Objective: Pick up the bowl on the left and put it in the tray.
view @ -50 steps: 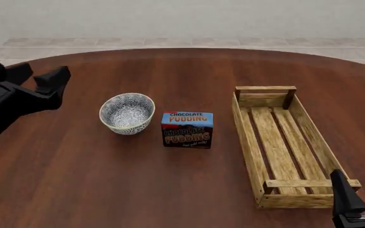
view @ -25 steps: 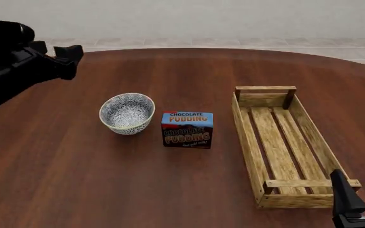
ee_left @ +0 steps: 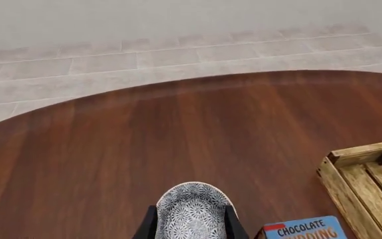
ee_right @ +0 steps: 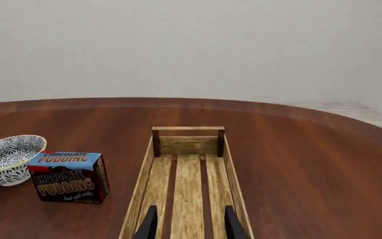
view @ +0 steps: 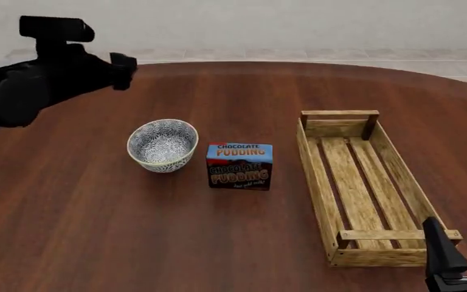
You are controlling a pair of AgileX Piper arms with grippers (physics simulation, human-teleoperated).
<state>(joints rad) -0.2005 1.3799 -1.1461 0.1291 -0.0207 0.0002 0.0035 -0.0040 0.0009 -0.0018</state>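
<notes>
The bowl (view: 163, 145), blue-and-white patterned with a cream rim, stands upright on the table left of centre. My left gripper (view: 124, 71) hangs high above the table, behind and left of the bowl. In the left wrist view the bowl (ee_left: 192, 214) shows between the two spread fingers (ee_left: 148, 227) of the open, empty left gripper (ee_left: 191, 230). The tray (view: 359, 182), a long light-wood slatted crate, lies at the right. My right gripper (view: 463, 240) waits open at the tray's near end, and in the right wrist view the right gripper (ee_right: 189, 225) looks along the tray (ee_right: 188, 174).
A blue chocolate pudding box (view: 239, 165) stands upright between bowl and tray, close to the bowl's right side. It also shows as the pudding box (ee_left: 304, 229) in the left wrist view and the pudding box (ee_right: 68, 176) beside the bowl (ee_right: 8, 159) in the right wrist view.
My left arm has risen and swung rightward from the table's left edge toward the space behind the bowl. The right arm, bowl, box and tray have not moved.
</notes>
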